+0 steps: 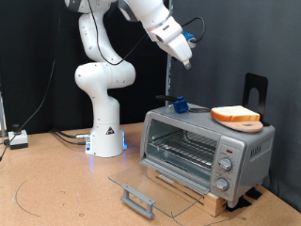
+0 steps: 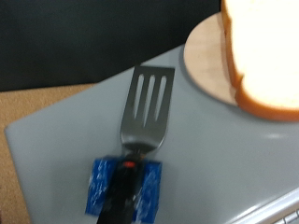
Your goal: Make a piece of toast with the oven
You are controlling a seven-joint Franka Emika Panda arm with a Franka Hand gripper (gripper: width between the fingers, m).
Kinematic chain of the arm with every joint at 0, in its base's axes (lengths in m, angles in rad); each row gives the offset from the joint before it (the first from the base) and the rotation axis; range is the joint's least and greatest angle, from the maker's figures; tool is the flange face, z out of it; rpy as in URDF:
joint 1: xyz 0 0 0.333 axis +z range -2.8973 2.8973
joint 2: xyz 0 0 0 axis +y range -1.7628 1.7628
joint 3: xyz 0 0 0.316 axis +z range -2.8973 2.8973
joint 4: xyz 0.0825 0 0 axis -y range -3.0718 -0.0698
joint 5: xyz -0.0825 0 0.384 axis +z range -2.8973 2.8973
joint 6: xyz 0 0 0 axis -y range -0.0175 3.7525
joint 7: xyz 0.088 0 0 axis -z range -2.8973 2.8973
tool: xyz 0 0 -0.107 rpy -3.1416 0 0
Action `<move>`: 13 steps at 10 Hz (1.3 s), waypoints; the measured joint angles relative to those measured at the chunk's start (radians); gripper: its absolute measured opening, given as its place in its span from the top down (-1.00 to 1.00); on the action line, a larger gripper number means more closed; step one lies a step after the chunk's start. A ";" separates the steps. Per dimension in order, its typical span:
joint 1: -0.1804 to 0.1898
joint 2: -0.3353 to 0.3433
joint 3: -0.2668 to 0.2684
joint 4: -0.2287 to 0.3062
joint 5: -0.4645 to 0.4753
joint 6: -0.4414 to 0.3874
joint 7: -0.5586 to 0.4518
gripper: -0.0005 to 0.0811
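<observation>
One gripper (image 1: 187, 64) raised high, well above the oven (image 1: 207, 151); finger spacing impossible to tell. Below and beyond it, the piece of toast (image 1: 236, 115) on a round wooden board (image 1: 246, 123) near the oven top's far edge. Slotted spatula (image 2: 149, 103) with blue grip (image 2: 126, 185) directly under the fingers. Glass door (image 1: 155, 185) lowered flat onto brown tabletop (image 1: 56, 188). Arm angled downward from above.

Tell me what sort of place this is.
Probably a robot lab set up as a mock kitchen: a white arm on a pedestal stands on a brown table before a black curtain, beside an oven with its glass door down. Toast on a board and a spatula rest on top.
</observation>
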 joint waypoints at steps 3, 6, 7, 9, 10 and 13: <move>-0.059 -0.113 -0.027 -0.062 -0.044 -0.062 0.022 -0.99; -0.083 -0.194 -0.098 -0.093 -0.066 -0.201 0.007 -0.99; -0.082 -0.202 -0.116 -0.096 -0.066 -0.231 0.003 -0.99; -0.083 -0.199 -0.112 -0.097 -0.066 -0.245 0.016 -0.99; -0.086 -0.201 -0.098 -0.116 -0.055 -0.188 0.029 -0.99; -0.101 -0.223 0.004 -0.224 -0.052 -0.017 0.074 -0.99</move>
